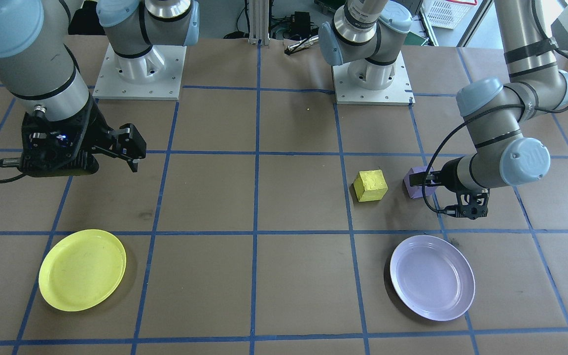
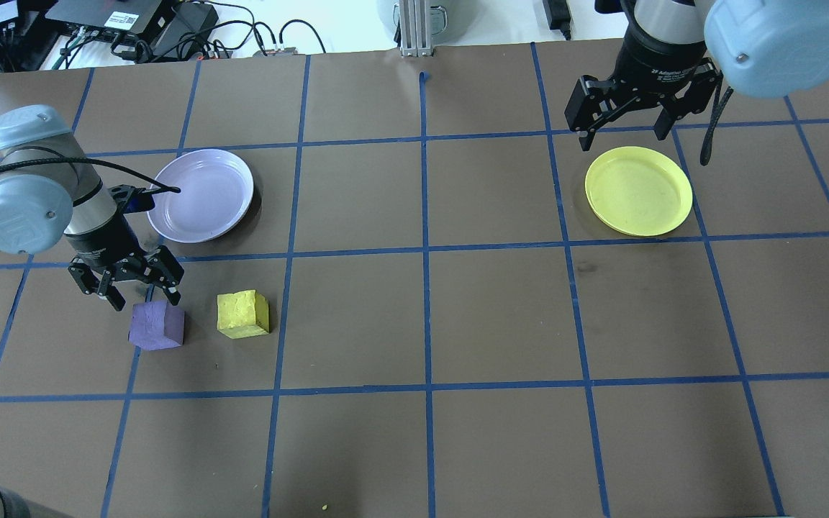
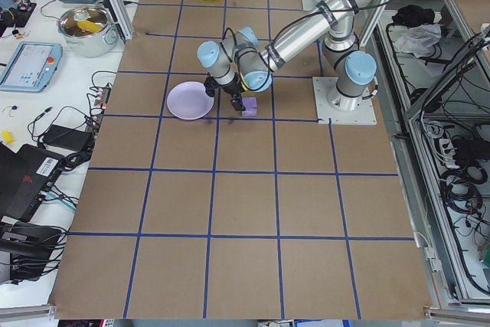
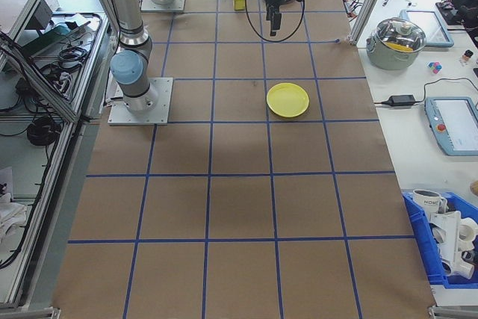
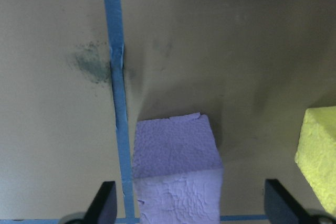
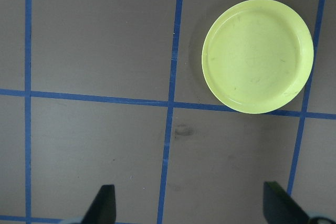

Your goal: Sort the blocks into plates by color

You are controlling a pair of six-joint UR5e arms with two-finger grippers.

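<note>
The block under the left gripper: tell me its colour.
Purple block, clearest in the left wrist view, between the open left gripper fingers.

Each arm consists of silver-grey tubular links joined by rounded joints with pale blue end caps. Black bands ring the links near the joints. Both arms stand on square white base plates (image 1: 139, 73) fastened with small screws. The left gripper (image 2: 127, 288) and the right gripper (image 2: 627, 115) are black, each with two angular fingers on linkages. A black cable (image 1: 444, 148) loops from the left arm to a black camera mount at the wrist. White lettering marks the right gripper's body.
</note>
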